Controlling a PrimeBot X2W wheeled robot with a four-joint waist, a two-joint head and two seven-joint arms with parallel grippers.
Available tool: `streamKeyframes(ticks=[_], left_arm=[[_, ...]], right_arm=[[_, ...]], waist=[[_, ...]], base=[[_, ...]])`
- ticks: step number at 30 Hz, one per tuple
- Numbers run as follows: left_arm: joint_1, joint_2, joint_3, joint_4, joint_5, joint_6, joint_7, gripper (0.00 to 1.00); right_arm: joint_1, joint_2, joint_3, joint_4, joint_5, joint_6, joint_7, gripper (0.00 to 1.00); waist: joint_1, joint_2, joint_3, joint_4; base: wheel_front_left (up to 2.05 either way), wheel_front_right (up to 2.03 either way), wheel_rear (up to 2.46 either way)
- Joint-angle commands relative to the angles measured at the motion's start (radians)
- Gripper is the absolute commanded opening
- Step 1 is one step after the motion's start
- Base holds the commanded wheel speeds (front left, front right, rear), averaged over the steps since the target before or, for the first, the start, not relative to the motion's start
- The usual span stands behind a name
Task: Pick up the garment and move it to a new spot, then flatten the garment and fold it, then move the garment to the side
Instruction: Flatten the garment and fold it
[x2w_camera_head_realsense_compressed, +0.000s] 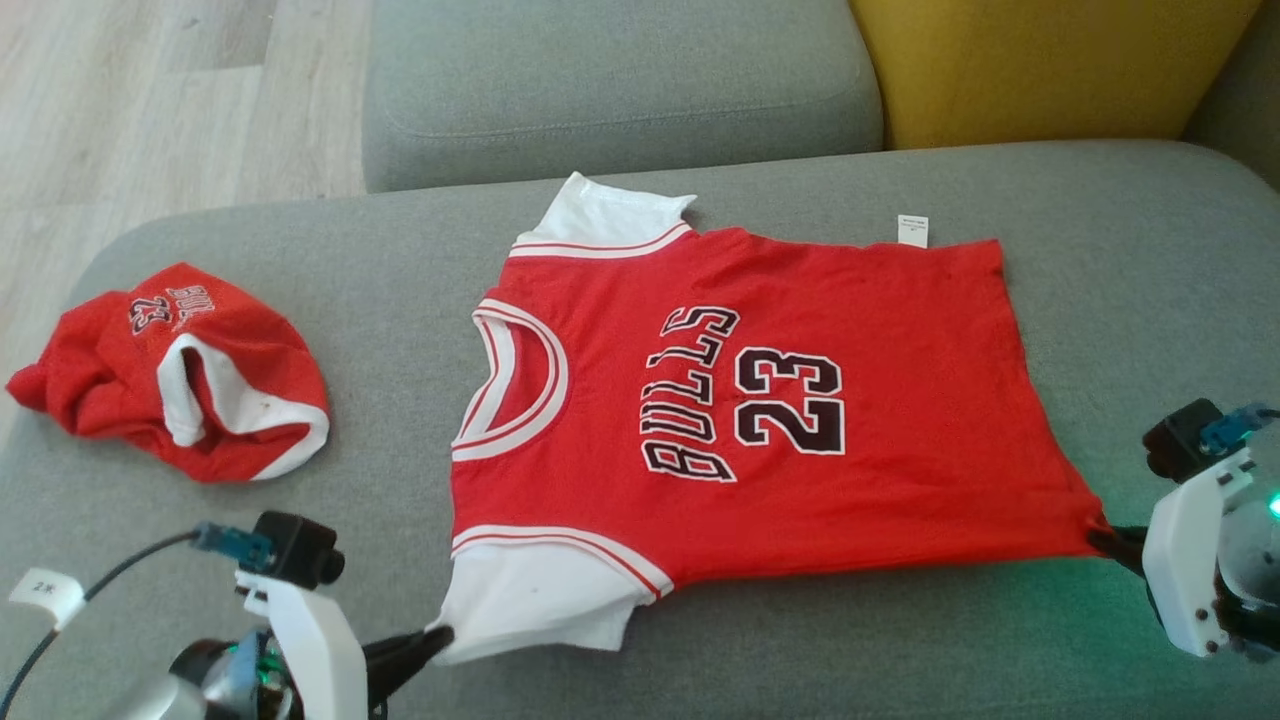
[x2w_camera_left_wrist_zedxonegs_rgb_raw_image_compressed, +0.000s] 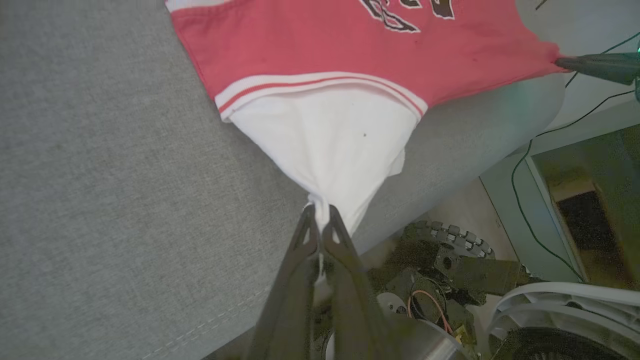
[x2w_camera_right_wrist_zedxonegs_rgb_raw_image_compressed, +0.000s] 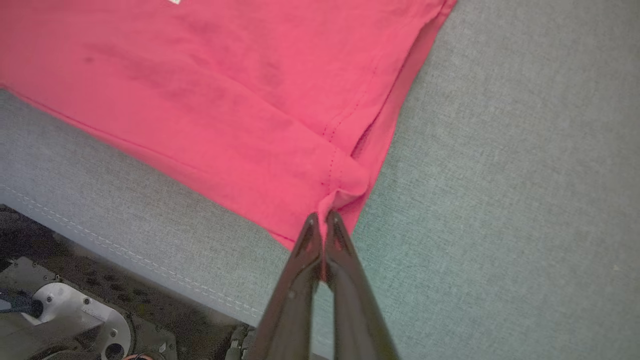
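The garment (x2w_camera_head_realsense_compressed: 800, 400) is a red jersey with white sleeves and black "BULLS 23" lettering, spread flat on the grey sofa seat with its collar toward the left. My left gripper (x2w_camera_head_realsense_compressed: 440, 636) is shut on the tip of the near white sleeve (x2w_camera_left_wrist_zedxonegs_rgb_raw_image_compressed: 330, 145), which is pulled to a point. My right gripper (x2w_camera_head_realsense_compressed: 1108, 535) is shut on the near hem corner (x2w_camera_right_wrist_zedxonegs_rgb_raw_image_compressed: 345, 192) of the red cloth, drawn taut toward the right. In the wrist views, the left gripper (x2w_camera_left_wrist_zedxonegs_rgb_raw_image_compressed: 320, 212) and the right gripper (x2w_camera_right_wrist_zedxonegs_rgb_raw_image_compressed: 322, 217) each pinch fabric between closed fingertips.
A second red jersey (x2w_camera_head_realsense_compressed: 180, 370) lies crumpled at the left end of the seat (x2w_camera_head_realsense_compressed: 1150, 260). A grey back cushion (x2w_camera_head_realsense_compressed: 620, 90) and a yellow cushion (x2w_camera_head_realsense_compressed: 1040, 70) stand behind. The seat's front edge runs close under both grippers, with the robot base (x2w_camera_left_wrist_zedxonegs_rgb_raw_image_compressed: 450, 280) below.
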Motion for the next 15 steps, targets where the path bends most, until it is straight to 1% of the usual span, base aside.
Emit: streamKeyframes(ticks=[1,9,15], left_arm=[[-0.05,0.041,0.065,-0.036,-0.009,0.01,-0.012,0.0],[-0.119,0.031,0.113,-0.08,0.002,0.012,-0.06,0.0],[-0.216,-0.01,0.147,-0.074,0.014,0.012,-0.102,0.0]], right_arm=[[-0.002,-0.051,-0.017,-0.011,0.005,-0.001,-0.008,0.0],[-0.038,-0.037,-0.057,-0.004,-0.012,-0.001,-0.038,0.0],[-0.071,-0.009,-0.082,0.021,-0.044,-0.001,-0.063,0.0]], waist=[[0.0001,-0.0001,0.004,-0.002],[0.0001,-0.0001,0.025,-0.007],[0.0001,-0.0001,0.046,-0.011]], base=[[0.0,0.0,0.0],[0.0,0.0,0.0],[0.0,0.0,0.0]])
